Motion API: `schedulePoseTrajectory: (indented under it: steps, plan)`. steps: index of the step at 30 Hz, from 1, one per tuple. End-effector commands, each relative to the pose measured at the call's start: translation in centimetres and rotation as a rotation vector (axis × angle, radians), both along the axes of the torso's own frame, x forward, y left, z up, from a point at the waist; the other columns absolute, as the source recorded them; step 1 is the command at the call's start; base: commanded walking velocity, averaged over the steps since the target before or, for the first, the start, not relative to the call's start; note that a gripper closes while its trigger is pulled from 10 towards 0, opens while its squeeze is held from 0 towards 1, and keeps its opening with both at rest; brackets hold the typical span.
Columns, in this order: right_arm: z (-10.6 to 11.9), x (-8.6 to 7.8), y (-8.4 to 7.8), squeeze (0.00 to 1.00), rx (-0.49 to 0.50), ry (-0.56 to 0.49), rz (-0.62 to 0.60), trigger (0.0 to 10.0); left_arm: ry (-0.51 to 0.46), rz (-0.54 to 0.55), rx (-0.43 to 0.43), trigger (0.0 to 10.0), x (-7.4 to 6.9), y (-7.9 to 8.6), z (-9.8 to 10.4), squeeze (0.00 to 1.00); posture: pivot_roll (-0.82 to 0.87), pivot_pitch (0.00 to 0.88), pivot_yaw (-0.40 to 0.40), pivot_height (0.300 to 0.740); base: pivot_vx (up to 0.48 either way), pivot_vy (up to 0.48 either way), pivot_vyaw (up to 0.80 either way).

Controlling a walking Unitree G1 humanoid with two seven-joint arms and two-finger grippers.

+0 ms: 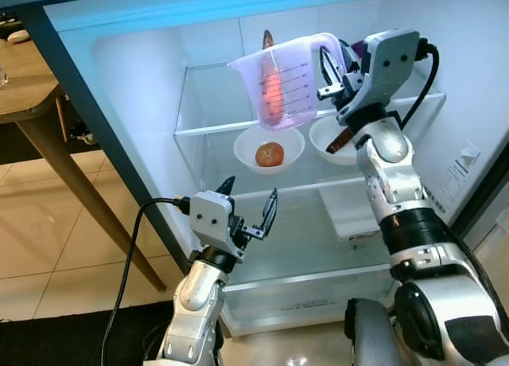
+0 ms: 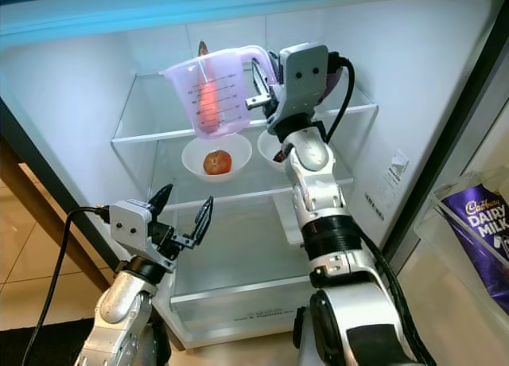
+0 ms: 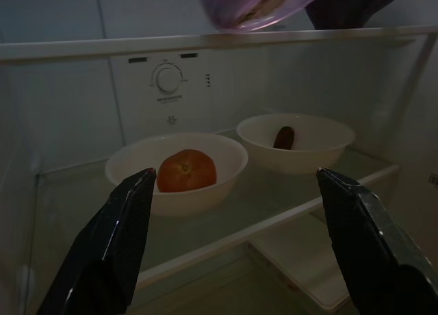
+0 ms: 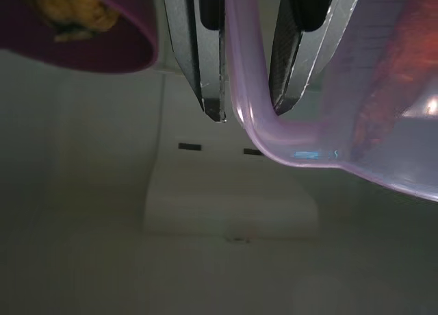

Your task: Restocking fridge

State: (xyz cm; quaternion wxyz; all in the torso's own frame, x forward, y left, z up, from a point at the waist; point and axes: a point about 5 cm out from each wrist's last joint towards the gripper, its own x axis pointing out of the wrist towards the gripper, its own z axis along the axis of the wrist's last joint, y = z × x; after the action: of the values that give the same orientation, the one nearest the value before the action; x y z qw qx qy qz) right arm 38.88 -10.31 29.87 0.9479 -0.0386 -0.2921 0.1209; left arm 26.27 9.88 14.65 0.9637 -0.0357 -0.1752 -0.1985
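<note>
- Right gripper (image 1: 332,78): clamped on handle of jug (image 1: 284,81) containing carrot (image 1: 273,83), above upper fridge shelf (image 1: 215,129).
- Left gripper (image 1: 248,208): spread wide, empty, below bowl (image 1: 269,148) with tomato (image 1: 270,153).

In the fridge (image 1: 143,103), two bowls (image 1: 269,149) sit side by side on a glass shelf (image 1: 238,192), the left holding a tomato (image 1: 270,153), while above them the right claw (image 1: 332,73) holds a jug (image 1: 280,83) with a carrot (image 1: 273,87) inside, and the left claw (image 1: 248,203) hangs before and below the shelf, with a table (image 1: 32,95) left of the fridge.
</note>
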Motion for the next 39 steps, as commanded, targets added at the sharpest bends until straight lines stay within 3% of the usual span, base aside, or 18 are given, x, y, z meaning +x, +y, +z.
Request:
schedulePoseTrajectory:
  steps: [1, 14, 27, 33, 39]
  plan:
    - [0.7, 0.2, 0.4, 0.00, 0.005, -0.020, -0.027, 10.0, 0.014, -0.004, 0.012, 10.0, 0.1, -0.1, -0.4, 0.00, 0.01, 0.066, 0.064, 0.447, 0.000, 0.000, 0.00]
    - [1.7, 1.1, 0.3, 0.00, 0.010, -0.030, -0.174, 10.0, 0.014, -0.005, 0.015, 10.0, 0.0, -0.2, -0.5, 0.00, 0.02, 0.060, 0.058, 0.447, 0.000, 0.000, 0.00]
    - [-0.4, 1.9, 0.1, 0.00, 0.058, 0.063, -0.308, 10.0, 0.014, -0.006, 0.018, 10.0, -0.2, -0.2, -0.5, 0.00, 0.04, 0.065, 0.056, 0.447, 0.000, 0.000, 0.00]
    - [-0.9, 2.2, -0.4, 0.00, 0.115, 0.116, -0.281, 10.0, 0.016, 0.004, 0.021, 10.0, -0.4, 0.1, -0.5, 0.00, 0.04, 0.076, 0.054, 0.447, 0.000, 0.000, 0.00]
    - [-0.7, 2.1, -0.1, 0.00, 0.151, 0.100, -0.213, 10.0, 0.020, 0.008, 0.024, 10.0, -0.5, 0.2, -0.6, 0.00, 0.04, 0.077, 0.058, 0.447, 0.000, 0.000, 0.00]
